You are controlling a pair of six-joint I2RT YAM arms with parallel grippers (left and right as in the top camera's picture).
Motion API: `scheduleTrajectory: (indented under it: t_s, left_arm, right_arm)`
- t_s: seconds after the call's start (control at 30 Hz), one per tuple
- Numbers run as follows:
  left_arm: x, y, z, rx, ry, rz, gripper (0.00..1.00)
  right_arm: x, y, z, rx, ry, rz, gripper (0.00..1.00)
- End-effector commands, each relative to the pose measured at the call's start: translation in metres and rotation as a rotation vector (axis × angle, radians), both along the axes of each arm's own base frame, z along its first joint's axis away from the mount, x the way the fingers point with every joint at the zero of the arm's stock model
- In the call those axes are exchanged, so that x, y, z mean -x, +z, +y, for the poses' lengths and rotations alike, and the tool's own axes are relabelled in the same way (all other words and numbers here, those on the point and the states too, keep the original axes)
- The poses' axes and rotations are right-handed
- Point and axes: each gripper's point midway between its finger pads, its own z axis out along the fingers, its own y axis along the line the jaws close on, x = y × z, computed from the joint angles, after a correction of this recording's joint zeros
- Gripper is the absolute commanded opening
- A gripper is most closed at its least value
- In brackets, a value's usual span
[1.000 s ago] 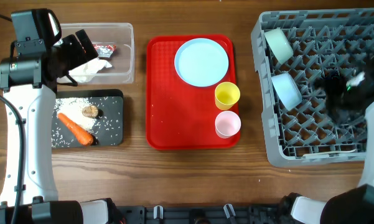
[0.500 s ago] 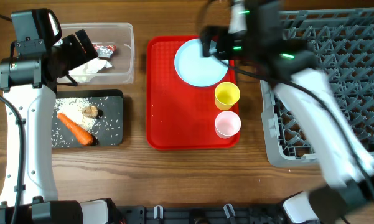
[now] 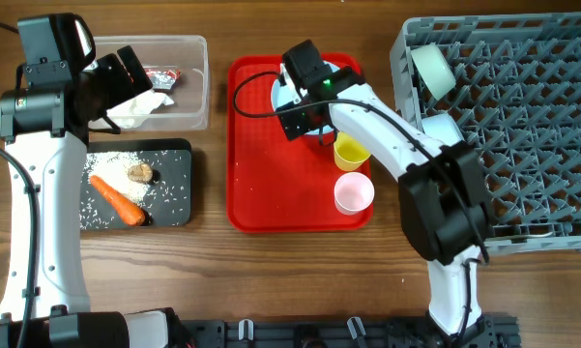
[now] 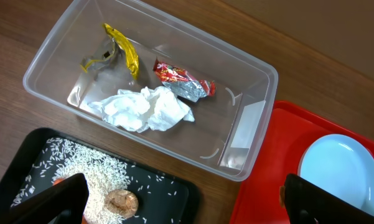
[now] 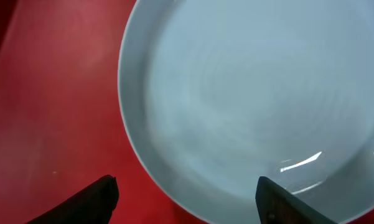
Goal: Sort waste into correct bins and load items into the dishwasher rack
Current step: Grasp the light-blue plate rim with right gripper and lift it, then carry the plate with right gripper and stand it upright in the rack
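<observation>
Hovering spread-jawed and empty over the plate [image 5: 249,93] at the red tray's [image 3: 271,193] back edge, the right gripper [image 3: 302,111] has that plate and both cups [image 3: 353,148] left to load. Two bowls [image 3: 433,68] already sit along the rack's [image 3: 406,193] left edge. The waste lies sorted in the tub [image 3: 195,101] and black tray [image 3: 179,147], the left gripper [image 3: 126,70] is wide open and empty above the tub, and many rack pegs stand free in the grey dish rack.
</observation>
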Motion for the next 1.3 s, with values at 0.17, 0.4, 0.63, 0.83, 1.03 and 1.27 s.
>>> scheduleTrajectory:
  t_s: [0.17, 0.4, 0.63, 0.83, 1.03, 1.27]
  left_arm:
    - [-0.001, -0.001, 0.001, 0.011, 0.015, -0.001, 1.0]
    - [-0.001, -0.001, 0.001, 0.011, 0.015, -0.001, 1.0]
    - [-0.001, -0.001, 0.001, 0.011, 0.015, -0.001, 1.0]
    - [-0.001, -0.001, 0.001, 0.011, 0.015, -0.001, 1.0]
    - [-0.001, -0.001, 0.001, 0.011, 0.015, -0.001, 1.0]
    - [-0.001, -0.001, 0.001, 0.011, 0.015, -0.001, 1.0]
  right_arm:
    - [-0.001, -0.03, -0.001, 0.032, -0.014, 0.032, 0.58]
    - [0.001, -0.044, 0.001, 0.047, 0.041, 0.047, 0.46]
    - [0.009, -0.06, -0.003, 0.077, 0.075, 0.09, 0.12]
    - [0.003, -0.037, 0.001, 0.044, 0.043, 0.051, 0.04]
    - [-0.021, 0.056, 0.012, -0.064, 0.029, -0.161, 0.04]
    - [-0.029, 0.166, 0.005, -0.207, -0.032, -0.372, 0.04]
